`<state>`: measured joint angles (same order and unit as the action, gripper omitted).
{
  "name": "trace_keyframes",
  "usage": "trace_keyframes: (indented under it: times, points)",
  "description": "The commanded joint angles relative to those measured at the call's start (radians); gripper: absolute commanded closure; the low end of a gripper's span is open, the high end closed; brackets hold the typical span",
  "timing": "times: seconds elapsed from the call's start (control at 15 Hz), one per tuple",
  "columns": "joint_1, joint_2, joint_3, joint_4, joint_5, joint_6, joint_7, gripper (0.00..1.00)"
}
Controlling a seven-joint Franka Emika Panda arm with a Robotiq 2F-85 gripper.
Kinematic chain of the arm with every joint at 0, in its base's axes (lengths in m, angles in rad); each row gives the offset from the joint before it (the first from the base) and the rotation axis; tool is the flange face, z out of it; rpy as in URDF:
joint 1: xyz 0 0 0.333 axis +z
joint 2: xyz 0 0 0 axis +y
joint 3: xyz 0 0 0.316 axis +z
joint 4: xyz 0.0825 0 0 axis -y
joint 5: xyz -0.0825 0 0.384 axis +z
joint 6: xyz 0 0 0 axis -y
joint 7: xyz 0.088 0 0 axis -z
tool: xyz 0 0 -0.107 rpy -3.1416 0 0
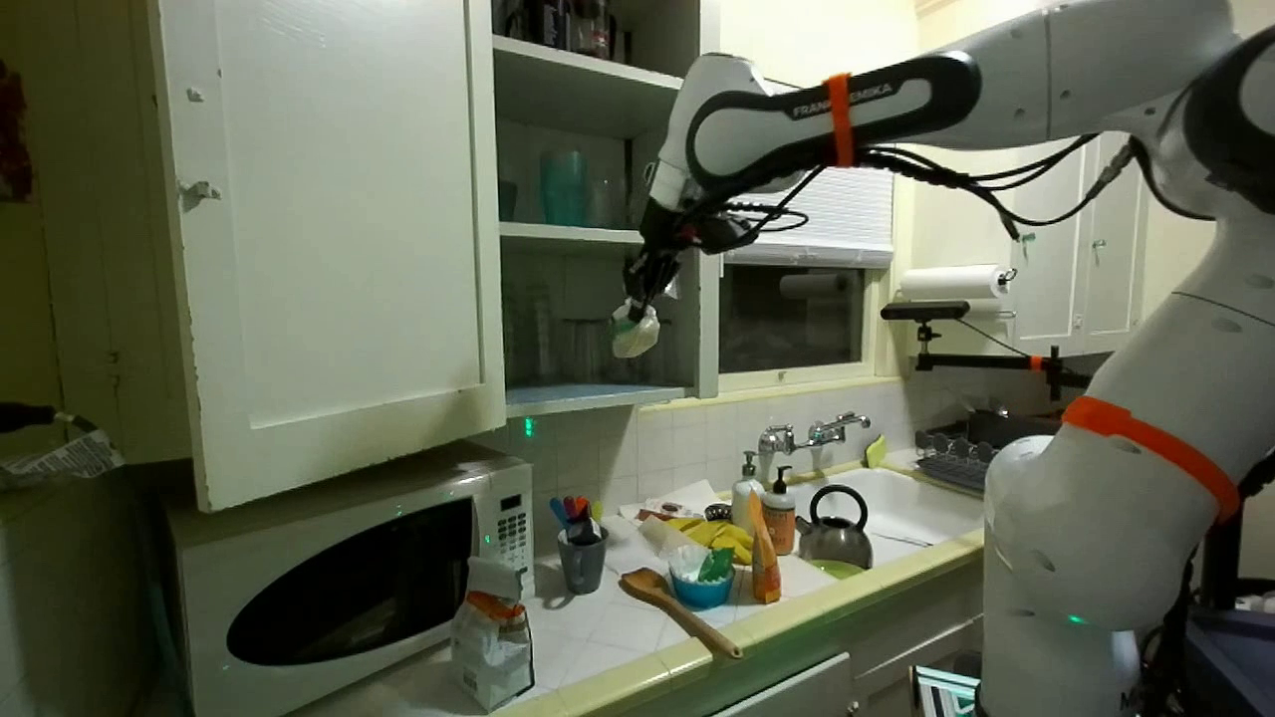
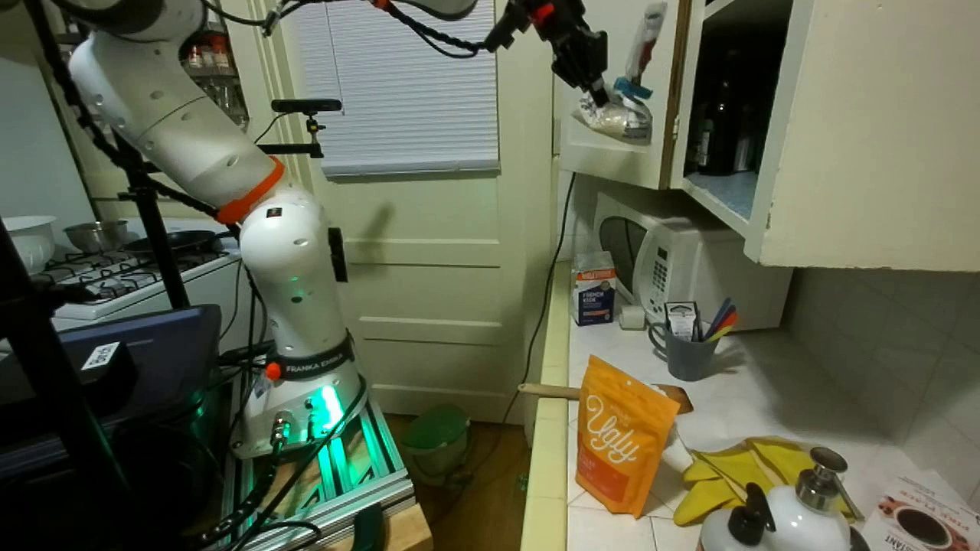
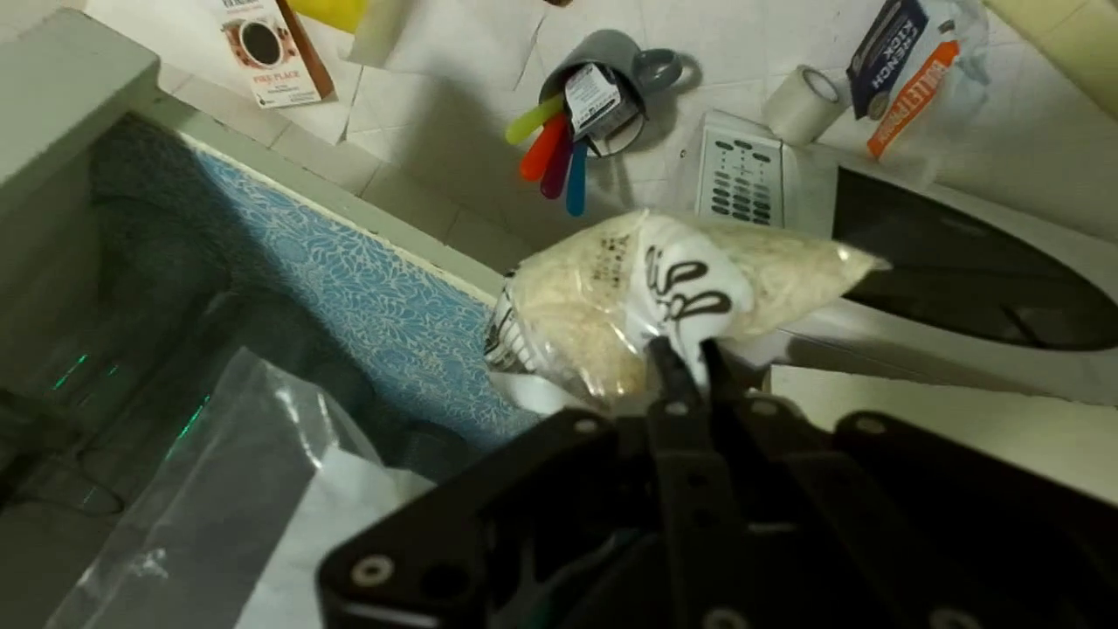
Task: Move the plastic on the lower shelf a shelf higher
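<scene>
A Franka Panda arm point(image 1: 1096, 65) holds a clear plastic bag point(image 3: 585, 314) of pale contents aloft at the front of an open kitchen cabinet point(image 1: 708, 329), the gripper point(image 3: 687, 351) set narrow and pinching the bag. A white label point(image 3: 699, 271) with dark print shows on its side in the wrist view. In an exterior view, the bag shows against the lower compartment, above the lower shelf point(image 1: 598, 400) and below the level of the middle shelf point(image 1: 568, 233), where a teal tumbler point(image 1: 564, 189) stands; whether any of the bag is inside the cabinet is hard to judge. The lower shelf carries a blue patterned lining point(image 3: 376, 297). On the white-tiled counter point(image 2: 804, 390) below, a microwave point(image 1: 349, 588) sits under the cabinet door point(image 1: 349, 229), with a gray mug point(image 2: 691, 358) of bright-colored handles point(image 2: 723, 323) just beside it. An orange pouch point(image 2: 624, 440) marked "Ugly" stands near yellow gloves point(image 2: 721, 488), and a metal kettle point(image 1: 837, 545) rests near the white sink point(image 1: 926, 508). A paper towel roll point(image 1: 951, 282) hangs horizontally beside the window point(image 1: 792, 329).
</scene>
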<state>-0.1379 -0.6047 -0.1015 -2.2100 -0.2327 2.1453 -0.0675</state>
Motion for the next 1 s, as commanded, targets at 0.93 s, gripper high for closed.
trace_keyframes:
  times: [0.93]
  points:
    - [0.012, -0.262, 0.079, 0.125, 0.012, 0.017, 0.072, 0.99]
